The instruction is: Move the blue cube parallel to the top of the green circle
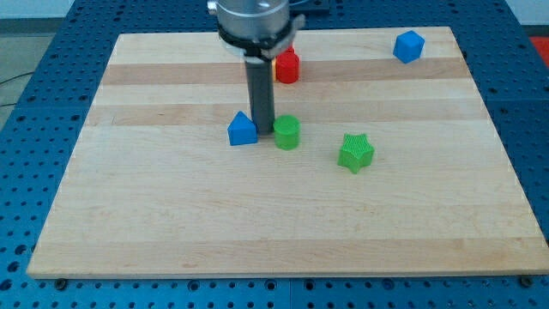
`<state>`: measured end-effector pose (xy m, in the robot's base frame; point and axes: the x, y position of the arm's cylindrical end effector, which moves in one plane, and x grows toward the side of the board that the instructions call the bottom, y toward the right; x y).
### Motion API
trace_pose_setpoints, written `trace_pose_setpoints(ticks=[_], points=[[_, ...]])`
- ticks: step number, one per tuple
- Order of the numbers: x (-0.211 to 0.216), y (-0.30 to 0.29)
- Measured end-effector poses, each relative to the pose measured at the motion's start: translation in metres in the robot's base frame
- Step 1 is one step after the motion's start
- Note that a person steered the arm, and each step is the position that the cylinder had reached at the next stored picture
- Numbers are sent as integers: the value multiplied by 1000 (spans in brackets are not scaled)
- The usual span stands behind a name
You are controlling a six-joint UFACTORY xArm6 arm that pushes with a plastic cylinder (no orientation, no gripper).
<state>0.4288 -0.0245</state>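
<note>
Hand there is none: my tip [264, 131] (a plain rod, holding nothing) stands on the wooden counter [171, 223] between two touching neighbours, small blue house-shaped block [242, 130] at its left, green round cylinder [286, 133] at its right; blue plastic cube [409, 46] sits far up-right.

The surface [171, 223] is pale, matt wood with visible grain stripes; the green star [355, 152] looks like ridged, matt plastic.
</note>
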Motion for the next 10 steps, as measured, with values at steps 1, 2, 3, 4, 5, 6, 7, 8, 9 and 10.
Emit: trace_pose_setpoints(ticks=[1,2,3,4,5,6,7,8,9,10], points=[[3,30],[0,63],[-58,51],[-58,4],[-51,-50],[-46,-74],[13,-33],[31,2],[31,37],[3,45]])
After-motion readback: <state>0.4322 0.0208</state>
